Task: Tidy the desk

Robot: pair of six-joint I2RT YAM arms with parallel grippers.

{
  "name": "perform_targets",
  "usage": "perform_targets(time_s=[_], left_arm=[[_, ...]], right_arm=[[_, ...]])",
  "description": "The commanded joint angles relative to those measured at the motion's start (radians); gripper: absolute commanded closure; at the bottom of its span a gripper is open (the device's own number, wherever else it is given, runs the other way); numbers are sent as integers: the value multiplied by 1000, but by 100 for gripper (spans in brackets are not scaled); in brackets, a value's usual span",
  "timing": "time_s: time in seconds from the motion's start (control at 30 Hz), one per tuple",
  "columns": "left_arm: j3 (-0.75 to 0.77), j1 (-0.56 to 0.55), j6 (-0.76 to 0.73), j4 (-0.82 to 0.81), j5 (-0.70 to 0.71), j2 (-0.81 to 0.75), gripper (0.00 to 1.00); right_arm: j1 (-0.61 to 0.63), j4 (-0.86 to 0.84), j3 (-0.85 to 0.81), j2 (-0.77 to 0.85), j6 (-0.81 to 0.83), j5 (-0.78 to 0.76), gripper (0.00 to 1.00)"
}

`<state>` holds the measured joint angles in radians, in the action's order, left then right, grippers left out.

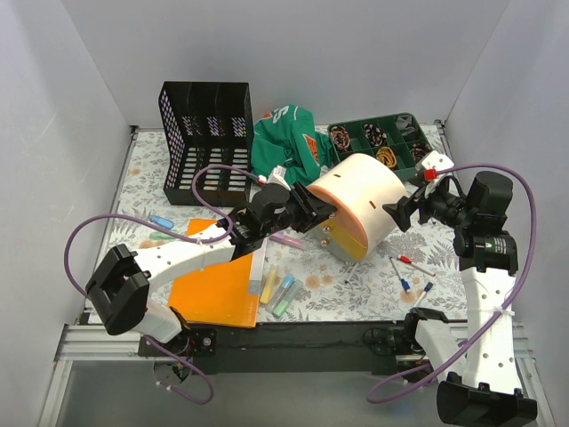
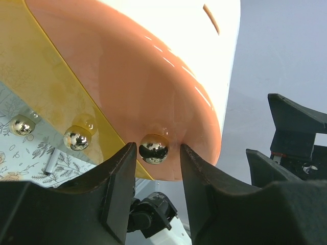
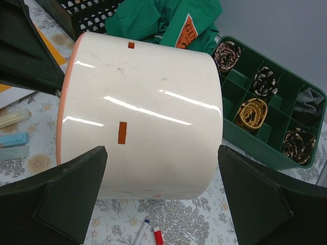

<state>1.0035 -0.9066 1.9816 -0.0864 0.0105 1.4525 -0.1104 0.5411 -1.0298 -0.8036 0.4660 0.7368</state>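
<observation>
A big white cylinder point(image 1: 364, 200) with an orange end face lies tilted on its side in the middle of the desk point(image 1: 356, 294). A clear yellow plate point(image 2: 46, 92) and chrome ball knobs are fixed to that face. My left gripper point(image 1: 309, 210) is at this end, its narrow jaws point(image 2: 158, 146) part open round one chrome ball point(image 2: 154, 148). My right gripper point(image 1: 405, 208) stands wide open, both fingers facing the cylinder's white wall point(image 3: 148, 102) without touching it point(image 3: 162, 148).
A black file rack point(image 1: 206, 142) stands at the back left, with a green garment point(image 1: 284, 138) beside it. A green compartment tray point(image 1: 396, 133) sits at the back right. An orange folder point(image 1: 218, 285), highlighters point(image 1: 280, 289) and pens point(image 1: 409, 271) lie near the front.
</observation>
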Motion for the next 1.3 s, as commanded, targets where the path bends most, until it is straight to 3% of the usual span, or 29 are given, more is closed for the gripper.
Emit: perform_targets(time_s=[0.0, 0.13, 0.53, 0.97, 1.27], left_arm=[[14, -5, -17, -13, -4, 8, 61], [11, -5, -15, -18, -7, 9, 63], [-17, -5, -32, -38, -9, -41, 85], [-201, -5, -87, 28, -110, -291, 86], [-241, -5, -84, 24, -127, -328, 83]], right_arm=[[-8, -32, -4, 18, -18, 29, 2], [-11, -32, -3, 20, -18, 29, 2], [-17, -32, -3, 21, -20, 33, 1], [-21, -29, -15, 17, -21, 47, 2], [-26, -17, -30, 17, -15, 76, 1]])
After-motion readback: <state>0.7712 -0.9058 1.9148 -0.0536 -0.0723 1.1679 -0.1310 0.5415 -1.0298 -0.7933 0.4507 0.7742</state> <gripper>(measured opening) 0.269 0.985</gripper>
